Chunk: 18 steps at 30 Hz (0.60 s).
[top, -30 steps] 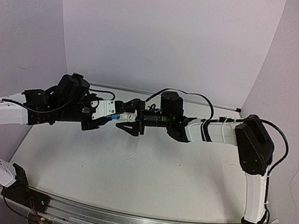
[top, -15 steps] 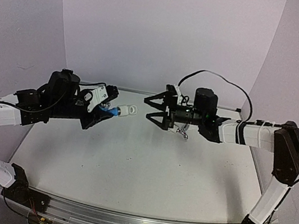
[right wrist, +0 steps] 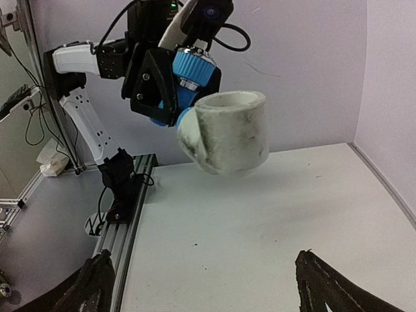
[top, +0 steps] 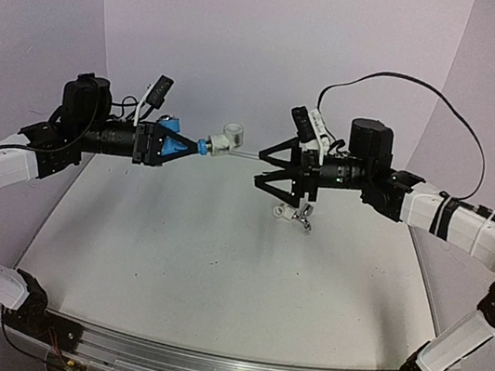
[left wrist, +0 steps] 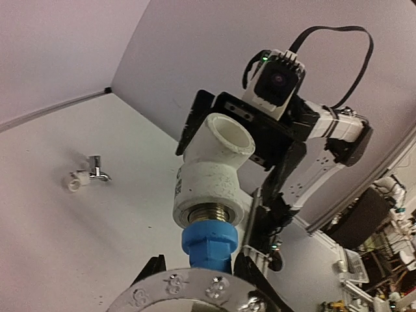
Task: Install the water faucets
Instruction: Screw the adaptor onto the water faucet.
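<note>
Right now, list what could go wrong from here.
1. The left fingers hold the blue faucet in mid-air with the white elbow fitting sticking out past their tips; a bump could twist it loose.
2. The open right fingers face that fitting at its height; moving forward could hit it.
3. The silver faucet lies on the table below the right fingers; a low sweep could knock it away.

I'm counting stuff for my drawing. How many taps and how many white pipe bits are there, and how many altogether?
Taps: 2, the blue tap in the left pincer and the silver tap on the table.
White pipe bits: 2, the white elbow on the blue tap and the small white piece by the silver tap.
Total: 4
</note>
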### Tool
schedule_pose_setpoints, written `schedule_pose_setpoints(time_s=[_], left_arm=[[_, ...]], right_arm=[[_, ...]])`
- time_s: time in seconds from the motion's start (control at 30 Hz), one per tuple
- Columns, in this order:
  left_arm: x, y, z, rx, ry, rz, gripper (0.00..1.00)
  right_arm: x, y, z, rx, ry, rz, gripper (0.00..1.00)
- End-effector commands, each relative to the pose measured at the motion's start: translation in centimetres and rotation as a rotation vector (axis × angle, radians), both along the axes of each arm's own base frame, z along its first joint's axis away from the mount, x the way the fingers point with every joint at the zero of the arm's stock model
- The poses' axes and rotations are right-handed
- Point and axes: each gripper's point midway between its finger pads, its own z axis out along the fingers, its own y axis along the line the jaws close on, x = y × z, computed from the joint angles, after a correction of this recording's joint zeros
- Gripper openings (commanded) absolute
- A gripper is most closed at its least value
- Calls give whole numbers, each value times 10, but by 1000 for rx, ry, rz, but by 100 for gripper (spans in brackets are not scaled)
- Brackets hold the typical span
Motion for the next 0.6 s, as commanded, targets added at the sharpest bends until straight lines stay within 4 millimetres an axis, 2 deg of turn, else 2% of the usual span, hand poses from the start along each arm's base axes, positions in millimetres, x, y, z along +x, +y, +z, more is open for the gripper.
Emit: schedule_pose_setpoints(time_s=[0.0,0.17,0.37,0.5,0.57], left_arm=[[-22,-9,48,-139,38,-164,0],[-21,-12,42,-131,61,-183,0],[-23,-14,37,-120,42,-204,0],[-22,-15,31,-111,46,-215,0],[-21,-16,29,-108,47,-216,0]], right_arm=[[-4,14,24,107,-77,105,97],[-12,28,40,145,8,194,91],[-16,46,39,139,105,253,82],[-27,54,43,151,155,300,76],[-27,58,44,153,184,301,68]])
